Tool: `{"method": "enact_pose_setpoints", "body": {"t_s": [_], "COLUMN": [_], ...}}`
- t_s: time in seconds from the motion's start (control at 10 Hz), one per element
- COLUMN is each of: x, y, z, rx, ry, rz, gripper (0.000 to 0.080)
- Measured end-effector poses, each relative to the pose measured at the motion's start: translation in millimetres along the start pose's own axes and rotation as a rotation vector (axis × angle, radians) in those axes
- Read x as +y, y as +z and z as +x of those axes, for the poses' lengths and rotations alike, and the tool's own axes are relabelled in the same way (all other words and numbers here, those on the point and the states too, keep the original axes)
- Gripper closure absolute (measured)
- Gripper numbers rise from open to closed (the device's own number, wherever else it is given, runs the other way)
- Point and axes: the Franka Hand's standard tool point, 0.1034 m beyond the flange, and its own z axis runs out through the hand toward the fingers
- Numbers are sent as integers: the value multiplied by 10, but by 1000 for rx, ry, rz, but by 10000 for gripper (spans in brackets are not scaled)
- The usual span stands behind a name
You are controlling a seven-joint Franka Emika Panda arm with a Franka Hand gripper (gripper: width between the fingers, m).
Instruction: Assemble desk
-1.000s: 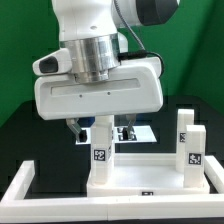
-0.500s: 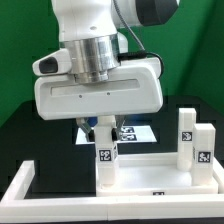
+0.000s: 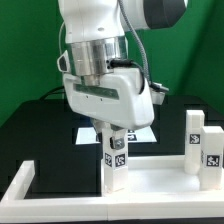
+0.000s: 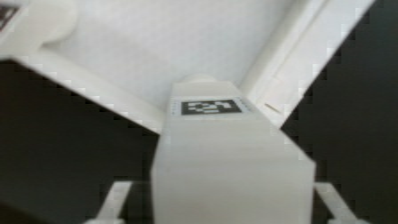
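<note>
Smooth white plastic leg (image 3: 115, 160) and tabletop (image 3: 160, 178).

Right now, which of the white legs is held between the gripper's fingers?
The leg under the gripper, toward the exterior view's left, standing upright on the tabletop. The two other legs stand free at the exterior view's right.

A plain green backdrop (image 3: 25, 50) is seen upper left, a matte black table (image 3: 35, 130) below, edged by a white border strip (image 3: 20, 185) lower left.
</note>
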Motion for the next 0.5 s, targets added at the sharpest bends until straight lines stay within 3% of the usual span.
{"method": "enact_pose_setpoints", "body": {"t_s": [0.4,0.5], "x": [-8,-6], "y": [10,9], "z": [-12,-4], "rx": [-10,-8], "ry": [374,366], "rz": [-5,-4], "gripper": [509,426]}}
